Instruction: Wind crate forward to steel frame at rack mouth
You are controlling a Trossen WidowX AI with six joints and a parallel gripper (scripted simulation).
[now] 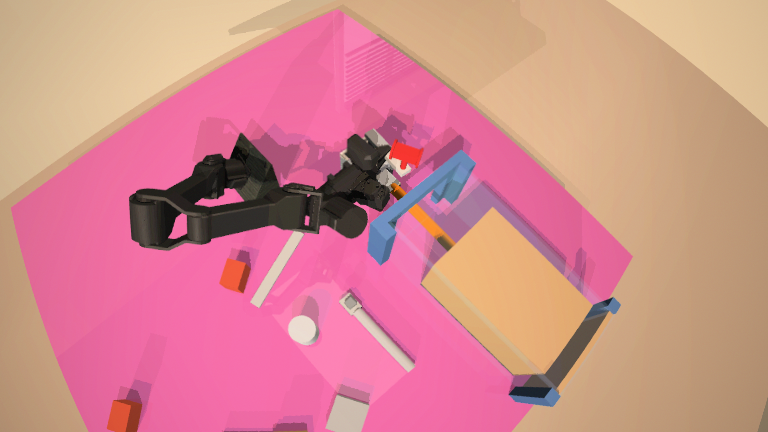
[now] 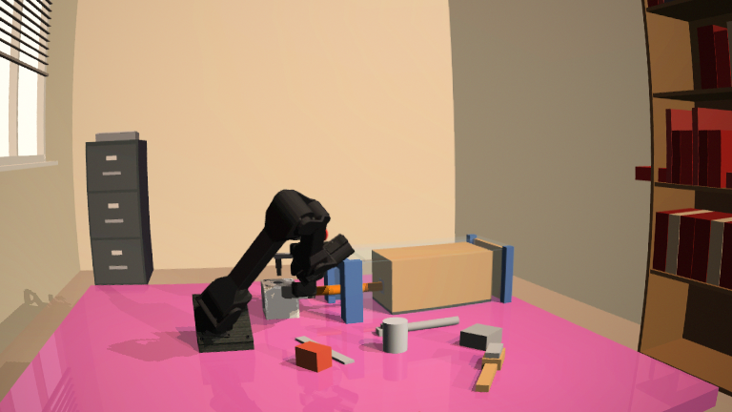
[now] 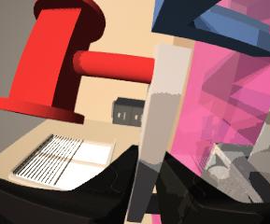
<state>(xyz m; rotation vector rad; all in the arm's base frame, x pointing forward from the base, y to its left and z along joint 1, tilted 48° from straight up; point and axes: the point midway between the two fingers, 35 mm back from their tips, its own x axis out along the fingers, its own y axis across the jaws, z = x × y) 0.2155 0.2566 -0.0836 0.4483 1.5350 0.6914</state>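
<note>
Crate [image 1: 512, 285]: a big tan box, sitting flat, back from the blue frame.
Frame [image 1: 420, 194]: blue bars at the mouth of the rack, between crate and winch.
Strap [image 1: 425, 219]: orange, running from winch to crate, through the frame.
Winch [image 2: 279, 298]: small grey block, on the far side of the frame from the crate.
Handle [image 3: 164, 121]: grey bar with a red knob [image 3: 50, 56], above the winch, pinched in the gripper [image 3: 144, 196].

Surface [image 1: 169, 348]: glossy pink. Arm [image 1: 226, 212]: matte black. Winch handle [image 1: 406, 154]: red knob on pale grey bar. Strap [image 1: 430, 223]: orange. Crate [image 1: 509, 291]: tan. Frame [image 1: 419, 192]: blue (centre of top view). Winch [image 2: 279, 299]: mottled grey.
</note>
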